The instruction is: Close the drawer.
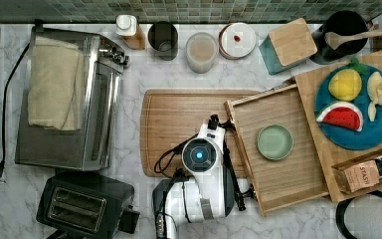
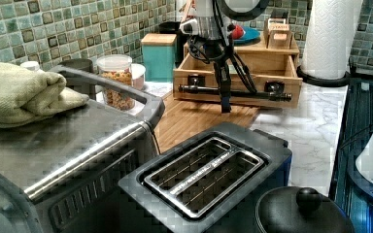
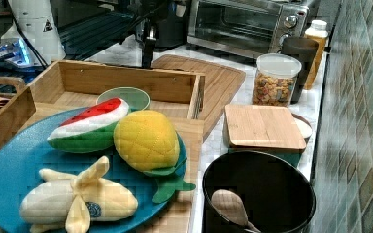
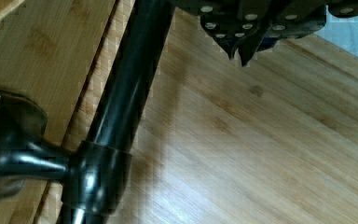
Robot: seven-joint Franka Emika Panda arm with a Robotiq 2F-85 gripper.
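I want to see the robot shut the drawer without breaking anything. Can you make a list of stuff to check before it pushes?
1. Drawer pulled out and needing a push: ok, it stands open with its floor showing.
2. Claw near the black handle: ok, it hangs just in front of the bar, over the cutting board.
3. Claw fingers together for pushing: ok, the tips meet in the wrist view.
4. Claw touching the handle: cannot tell.
5. Green bowl sits low inside the drawer: ok, it lies flat on the floor, below the rims.
6. Nothing behind the drawer blocking it: cannot tell.
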